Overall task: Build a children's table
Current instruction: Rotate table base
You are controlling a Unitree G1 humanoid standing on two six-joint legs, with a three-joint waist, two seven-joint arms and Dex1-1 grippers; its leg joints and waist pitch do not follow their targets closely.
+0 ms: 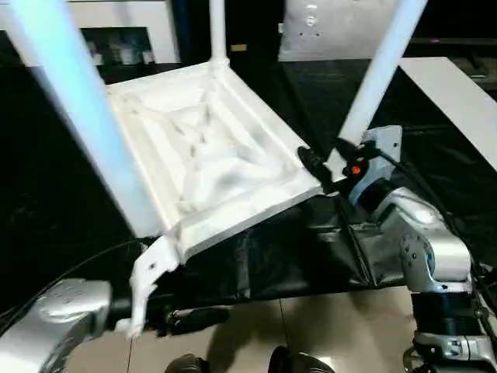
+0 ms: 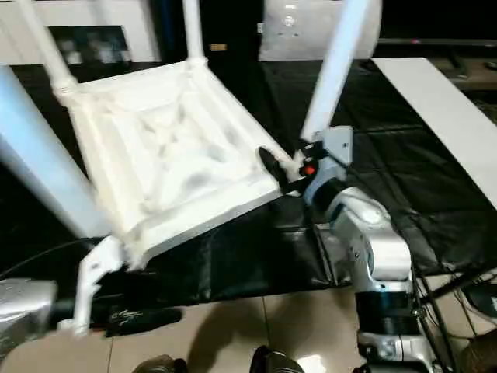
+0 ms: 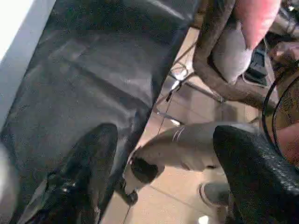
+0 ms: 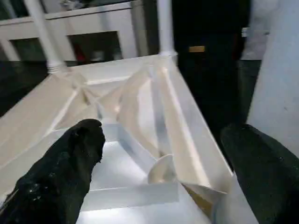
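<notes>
Children's table (image 1: 210, 155) upside down on black-covered table (image 1: 311, 256), tilted, four legs up. My right gripper (image 1: 326, 167) jaws apart at near corner socket by leg (image 1: 377, 78); left gripper (image 3: 163, 177) apart, off edge. Steady rim w/ right, press leg straight.

The upturned children's table (image 1: 210, 148) rests on black sheeting (image 1: 311, 249), the right pincer (image 1: 322, 167) seemingly open at its near corner.

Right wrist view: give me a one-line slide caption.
Open right tool poised at a corner of the upturned children's table, ribbed underside up, legs standing in their sockets.
</notes>
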